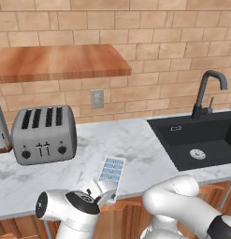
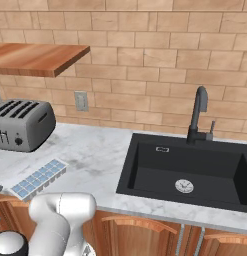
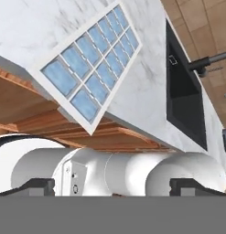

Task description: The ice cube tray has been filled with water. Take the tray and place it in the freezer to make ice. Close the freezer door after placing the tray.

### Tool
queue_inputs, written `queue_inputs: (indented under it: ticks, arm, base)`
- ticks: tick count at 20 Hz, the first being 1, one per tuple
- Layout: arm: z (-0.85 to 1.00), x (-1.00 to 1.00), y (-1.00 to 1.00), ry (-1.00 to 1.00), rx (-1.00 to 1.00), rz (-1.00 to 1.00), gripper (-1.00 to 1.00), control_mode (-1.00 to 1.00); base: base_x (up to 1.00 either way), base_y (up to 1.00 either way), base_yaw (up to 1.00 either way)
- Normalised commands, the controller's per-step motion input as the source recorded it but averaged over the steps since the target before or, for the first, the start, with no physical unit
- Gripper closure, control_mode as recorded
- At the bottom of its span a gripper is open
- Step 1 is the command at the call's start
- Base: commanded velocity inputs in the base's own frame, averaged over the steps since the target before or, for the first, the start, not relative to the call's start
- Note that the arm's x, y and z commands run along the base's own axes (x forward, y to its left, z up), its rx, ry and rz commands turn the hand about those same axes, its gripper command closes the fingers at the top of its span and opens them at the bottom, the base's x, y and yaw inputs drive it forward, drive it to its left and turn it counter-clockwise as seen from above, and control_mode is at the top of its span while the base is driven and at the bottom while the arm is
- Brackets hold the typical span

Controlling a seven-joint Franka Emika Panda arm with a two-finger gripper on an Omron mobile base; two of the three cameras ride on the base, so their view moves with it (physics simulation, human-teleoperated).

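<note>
The ice cube tray (image 1: 111, 171) lies on the marble counter (image 1: 135, 144), its near end poking over the front edge. In the right base view the tray (image 2: 39, 178) sits at the lower left. Water (image 3: 94, 64) fills the tray's (image 3: 87, 68) cells as pale blue squares. My gripper (image 1: 102, 192) hangs at the counter's front edge, right at the tray's near end. In the hand view my gripper (image 3: 116, 188) is open, its fingertips (image 3: 39, 187) wide apart below the tray with nothing between them. The freezer and its door are out of view.
A grey four-slot toaster (image 1: 43, 134) stands at the back left of the tray. A black sink (image 1: 201, 137) with a dark faucet (image 1: 205, 93) is sunk in the counter to the right. A wooden shelf (image 1: 56, 63) hangs overhead; brown cabinets (image 2: 145, 235) run below.
</note>
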Motion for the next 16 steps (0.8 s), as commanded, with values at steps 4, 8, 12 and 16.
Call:
queue_inputs:
  ticks: [4,8,12,16]
  arm:
    - [-0.13,0.27,-0.15,-0.05,0.0,0.01,-1.0,-1.0]
    - [-0.35,0.25,-0.1,0.0,0.0,0.0,-1.0,-1.0]
    - [-0.16,0.2,-0.01,0.01,-0.07,0.0,-1.0,-1.0]
    - [-0.09,0.06,0.05,0.0,-0.19,0.0,-1.0,-1.0]
  base:
    - [0.0,0.0,0.0]
    - [0.0,0.0,0.0]
    - [0.0,0.0,0.0]
    - [0.0,0.0,0.0]
